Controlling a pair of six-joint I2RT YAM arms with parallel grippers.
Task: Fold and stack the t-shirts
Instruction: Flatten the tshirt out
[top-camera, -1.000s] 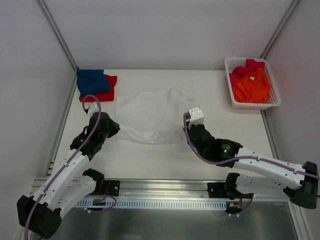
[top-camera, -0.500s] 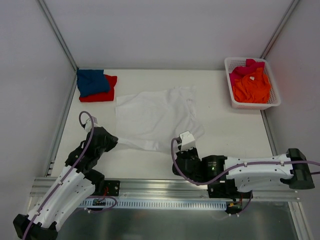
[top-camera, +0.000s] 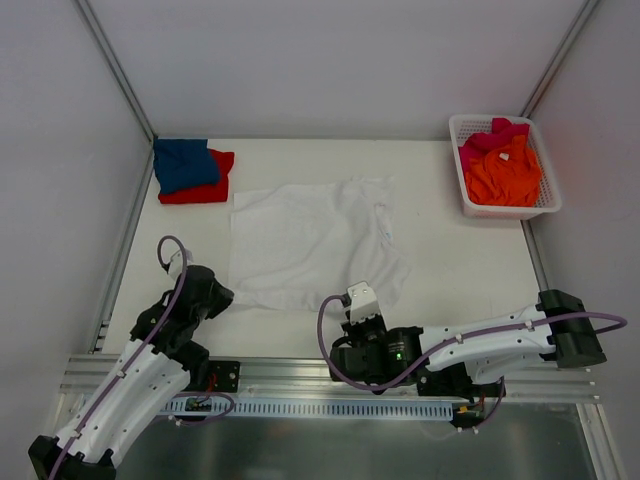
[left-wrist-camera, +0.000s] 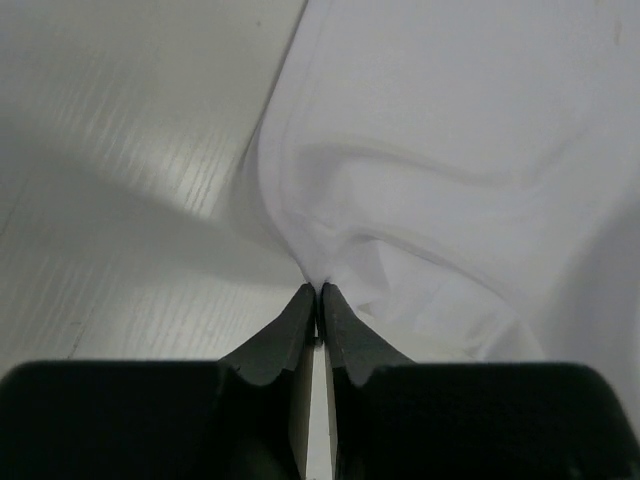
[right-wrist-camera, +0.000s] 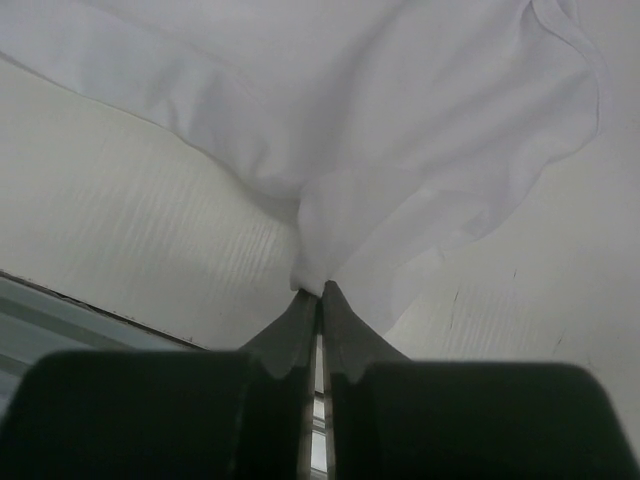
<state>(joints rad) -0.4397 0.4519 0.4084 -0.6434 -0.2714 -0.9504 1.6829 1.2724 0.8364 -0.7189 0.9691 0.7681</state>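
The white t-shirt (top-camera: 305, 235) lies spread on the table's middle. My left gripper (top-camera: 222, 296) is shut on its near left corner, the cloth pinched at the fingertips (left-wrist-camera: 318, 290). My right gripper (top-camera: 352, 302) is shut on its near right edge, the cloth bunched at the fingertips (right-wrist-camera: 320, 287). The white cloth fills only part of the left wrist view (left-wrist-camera: 450, 150) and the right wrist view (right-wrist-camera: 380, 110). A folded blue t-shirt (top-camera: 183, 163) lies on a folded red t-shirt (top-camera: 212, 185) at the far left. An orange t-shirt (top-camera: 505, 172) and a pink t-shirt (top-camera: 492, 134) lie in the basket.
A white lattice basket (top-camera: 472, 205) stands at the far right corner. Metal frame posts rise at the back corners, and a metal rail (top-camera: 300, 370) runs along the near edge by the arm bases.
Both grippers have pulled toward the near edge with the white t-shirt's edge in them. The shirt has spread out flatter and longer toward the front.
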